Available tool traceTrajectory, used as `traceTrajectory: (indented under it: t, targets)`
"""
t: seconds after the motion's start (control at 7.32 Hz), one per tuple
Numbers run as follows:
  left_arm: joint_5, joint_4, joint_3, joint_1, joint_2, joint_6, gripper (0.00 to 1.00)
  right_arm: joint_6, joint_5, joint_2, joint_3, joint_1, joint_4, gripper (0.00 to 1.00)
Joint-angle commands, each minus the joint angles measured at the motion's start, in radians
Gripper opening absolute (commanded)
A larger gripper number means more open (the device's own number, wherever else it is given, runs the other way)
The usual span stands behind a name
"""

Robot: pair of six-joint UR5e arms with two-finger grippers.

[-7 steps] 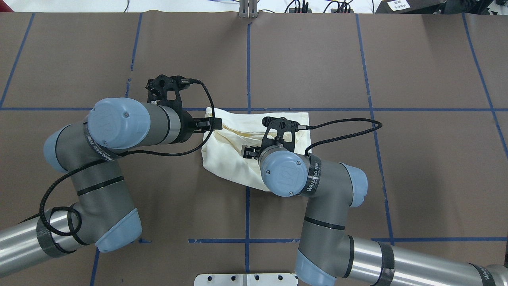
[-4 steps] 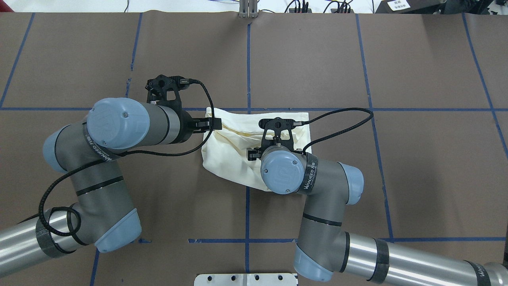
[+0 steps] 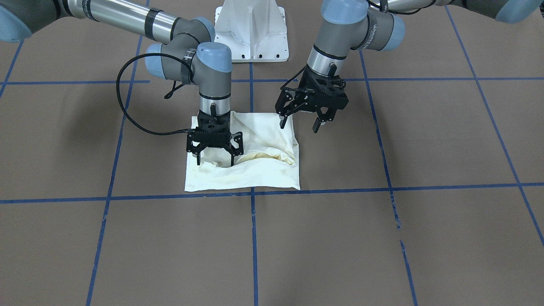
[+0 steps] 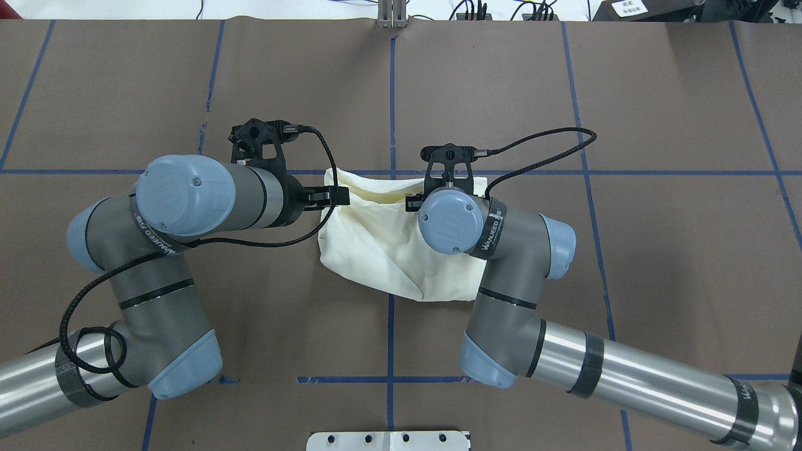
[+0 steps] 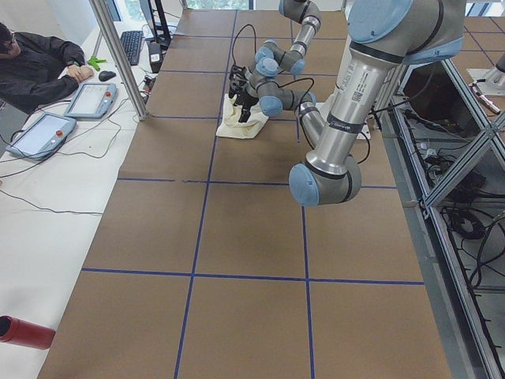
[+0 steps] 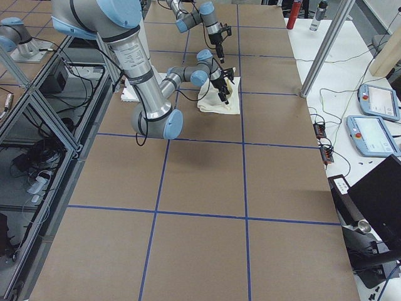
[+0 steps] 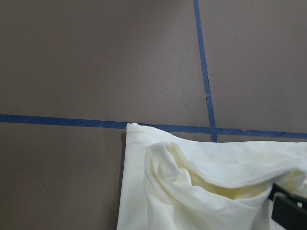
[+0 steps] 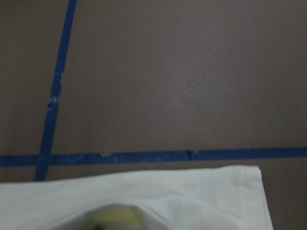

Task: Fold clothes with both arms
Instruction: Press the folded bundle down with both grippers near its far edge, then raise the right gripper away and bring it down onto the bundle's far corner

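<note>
Moved: right gripper, carried from mid-cloth out to the shirt's 1 o'clock edge, overhead reckoning; left gripper unchanged.

Item: shirt, cream, plain side up, folded to a rough square at centre of table, with a loose ridge across its far part.

Right jaws: spread, tips down astride the ridge's end, probably set to pinch that slack layer.

Left jaws: spread, empty, hovering at the 10 o'clock corner, one finger over the cloth and one beyond the hem; seemingly placed for the matching corner.

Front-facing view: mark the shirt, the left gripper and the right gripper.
shirt (image 3: 255, 176), front-facing view, flat cloth below the bunched fold.
left gripper (image 3: 299, 126), front-facing view, midway between its spread fingertips.
right gripper (image 3: 214, 162), front-facing view, midway between its spread fingertips.
</note>
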Motion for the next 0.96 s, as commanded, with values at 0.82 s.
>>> traceTrajectory:
  t: [0.82]
  targets:
    - [-0.003,-0.002,-0.003,0.010,0.006,-0.027,1.00,0.077,0.299,0.099,-0.054,0.200,0.026,1.00]
